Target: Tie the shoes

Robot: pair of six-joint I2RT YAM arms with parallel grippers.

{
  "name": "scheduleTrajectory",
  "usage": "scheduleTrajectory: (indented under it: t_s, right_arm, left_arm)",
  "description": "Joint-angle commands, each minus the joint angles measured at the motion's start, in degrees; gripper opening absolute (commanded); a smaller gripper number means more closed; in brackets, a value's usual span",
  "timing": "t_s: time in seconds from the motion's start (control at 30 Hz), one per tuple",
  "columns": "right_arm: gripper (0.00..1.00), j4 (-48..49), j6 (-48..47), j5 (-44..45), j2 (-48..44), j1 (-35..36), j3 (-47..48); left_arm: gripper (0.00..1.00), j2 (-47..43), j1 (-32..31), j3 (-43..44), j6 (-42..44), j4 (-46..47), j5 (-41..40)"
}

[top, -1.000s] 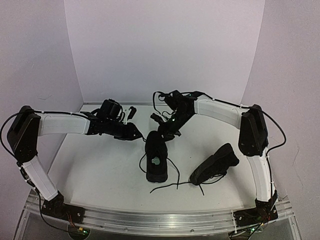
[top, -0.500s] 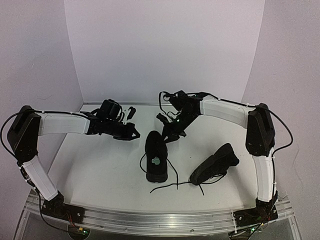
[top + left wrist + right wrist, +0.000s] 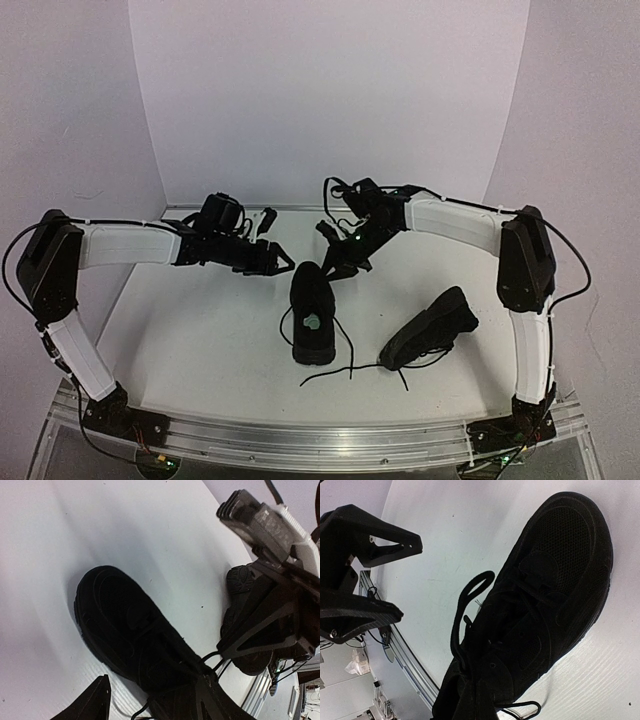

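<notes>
One black shoe (image 3: 312,305) stands upright mid-table, toe to the back, its pale insole label (image 3: 312,322) showing. The other shoe (image 3: 432,325) lies tipped on its side to the right. My left gripper (image 3: 276,263) is open and empty just left of the centre shoe's toe; in the left wrist view (image 3: 152,692) its jaws straddle the shoe (image 3: 125,630). My right gripper (image 3: 337,268) is at the toe's right side. In the right wrist view (image 3: 470,702) it looks shut on a lace loop (image 3: 470,592) rising from the shoe (image 3: 545,600).
Loose lace ends (image 3: 340,372) trail over the table in front of both shoes. A metal rail (image 3: 320,440) runs along the near edge. White walls close in the back and sides. The right gripper (image 3: 221,644) shows in the left wrist view, near the laces.
My left gripper has moved right, closer to the centre shoe's toe. My right gripper has shifted slightly right and back. The shoes have not moved.
</notes>
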Motion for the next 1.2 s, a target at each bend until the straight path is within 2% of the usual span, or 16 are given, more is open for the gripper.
scheduleTrajectory:
  t_s: [0.0, 0.13, 0.37, 0.6, 0.7, 0.73, 0.9, 1.0, 1.17]
  right_arm:
    - [0.00, 1.9, 0.8, -0.7, -3.4, -0.1, -0.7]
    - [0.00, 2.4, 1.2, -0.7, -3.5, 0.0, -0.7]
    - [0.00, 3.0, 1.6, -0.1, -3.9, 0.0, -1.4]
    - [0.00, 3.8, 1.8, 0.1, -4.7, 0.0, -2.9]
    - [0.00, 4.0, 1.8, 0.1, -5.0, 0.0, -3.2]
    - [0.00, 4.1, 1.8, 0.0, -5.0, 0.0, -3.3]
    - [0.00, 4.3, 2.0, -0.5, -4.7, -0.1, -3.1]
    - [0.00, 4.5, 2.0, -0.6, -4.7, 0.0, -3.0]
    - [0.00, 4.6, 2.0, -0.7, -4.7, -0.1, -2.9]
  left_arm:
    - [0.61, 3.3, 0.2, 5.3, -2.3, 4.4, 4.1]
    - [0.62, 6.1, 0.2, 7.4, -3.3, 4.8, 5.6]
    - [0.55, 9.1, 0.1, 9.6, -3.1, 2.0, 7.7]
    - [0.25, 9.8, 0.0, 10.0, -3.0, 1.7, 9.2]
    - [0.19, 9.6, 0.1, 9.8, -3.5, 1.9, 9.2]
    - [0.20, 9.5, 0.1, 9.8, -3.7, 2.1, 9.0]
    - [0.47, 9.1, 0.0, 9.8, -4.1, 2.4, 9.0]
    - [0.54, 10.3, 0.0, 10.5, -4.3, 1.7, 9.2]
    - [0.57, 12.6, -0.2, 11.5, -5.9, 2.2, 10.5]
